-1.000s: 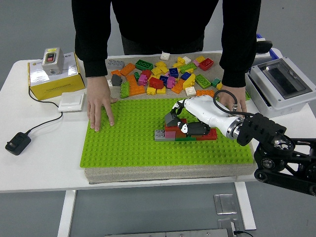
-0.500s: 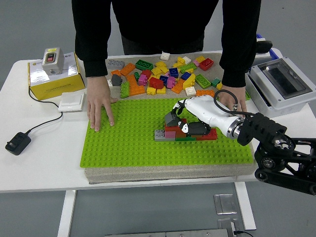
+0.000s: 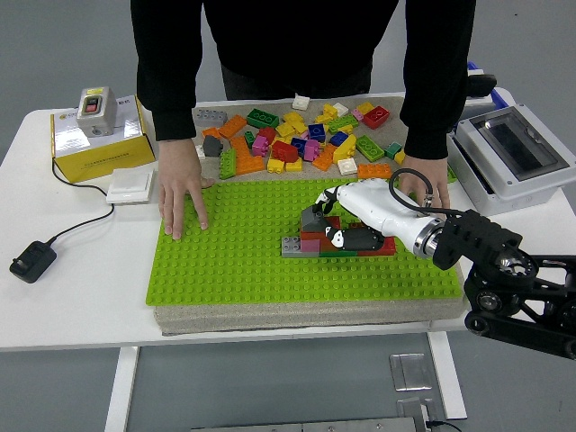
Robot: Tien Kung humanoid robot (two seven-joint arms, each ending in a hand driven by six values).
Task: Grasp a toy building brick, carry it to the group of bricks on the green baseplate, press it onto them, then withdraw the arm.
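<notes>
Head view: the right hand (image 3: 331,220) comes in from the lower right on a black forearm and sits over the group of bricks (image 3: 331,243) on the green baseplate (image 3: 234,261); its fingers curl down around a dark grey brick (image 3: 312,220), which rests on top of the red and pink bricks of the group, so the step in hand is judged to be pressing; whether the studs have seated cannot be told. The brick is judged light, stiff and hard, with smooth sides that could slip under a loose pinch; the sensible hold is across two opposite side walls, leaving the top free for a downward push; a tilted brick would likely jam rather than seat. The left arm is not in view. A person stands at the far side with one hand (image 3: 183,193) flat on the baseplate's left part and the other hand (image 3: 421,181) at its right far edge, just beside the robot's forearm; both seem to steady the plate. Room: the loose brick pile (image 3: 301,135) lies beyond the baseplate's far edge; the baseplate left of the group and toward the near edge is bare; withdrawal back to the lower right looks clear, though the person's hand close by narrows any outward swing; a grey box (image 3: 508,153) stands at the right table edge.
</notes>
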